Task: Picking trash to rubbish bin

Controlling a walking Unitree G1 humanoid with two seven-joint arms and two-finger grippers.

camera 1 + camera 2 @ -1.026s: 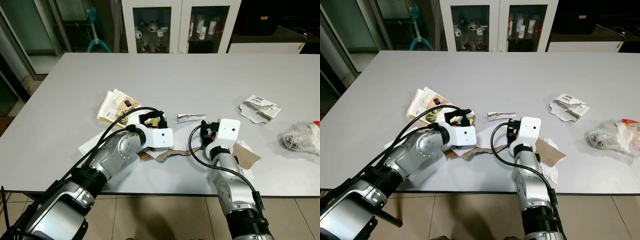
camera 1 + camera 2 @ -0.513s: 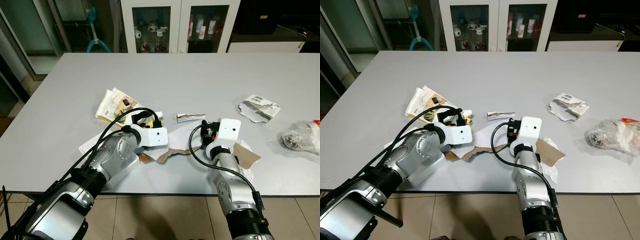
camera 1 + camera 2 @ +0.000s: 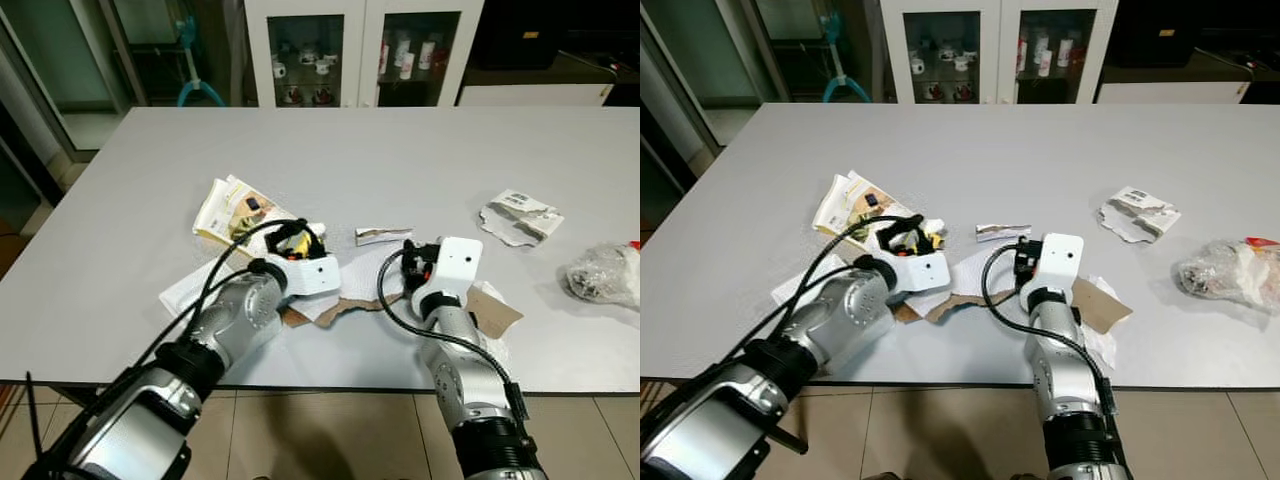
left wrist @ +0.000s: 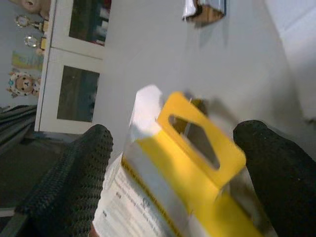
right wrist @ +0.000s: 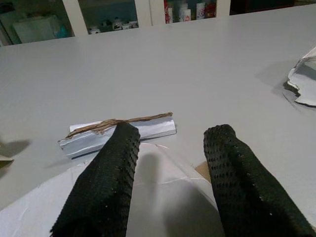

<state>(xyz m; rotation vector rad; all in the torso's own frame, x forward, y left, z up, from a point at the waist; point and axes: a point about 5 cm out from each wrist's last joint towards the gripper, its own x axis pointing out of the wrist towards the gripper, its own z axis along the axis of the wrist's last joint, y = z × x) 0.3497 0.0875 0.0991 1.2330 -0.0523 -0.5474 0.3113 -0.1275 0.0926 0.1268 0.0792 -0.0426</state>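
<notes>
**Both grippers low on the table among paper trash**

Eye views: grey table [image 3: 420,160] with scattered trash. Left gripper [image 3: 290,240] sits at a yellow-and-white card pack [image 3: 283,241], just beside a folded leaflet [image 3: 232,210]. Right gripper [image 3: 412,255] is low over white paper [image 3: 355,280] that lies on torn cardboard [image 3: 330,312]; a small folded piece of torn white cardboard lies just ahead of it. More cardboard [image 3: 495,312] sits beside the right arm. Well off to the right: a torn white wrapper [image 3: 520,216] and a crumpled clear bag [image 3: 602,273]. Glass-door cabinet [image 3: 360,50] behind the table.

Left wrist view: fingers [image 4: 74,185] apart, one on each side of the card pack [image 4: 187,163]; can't tell if they touch it. Folded cardboard piece further on.

Right wrist view: fingers [image 5: 106,185] apart, nothing between them, tips over the white paper [image 5: 163,190]. Folded cardboard piece just past the tips; wrapper edge [image 5: 301,84] off to one side.
</notes>
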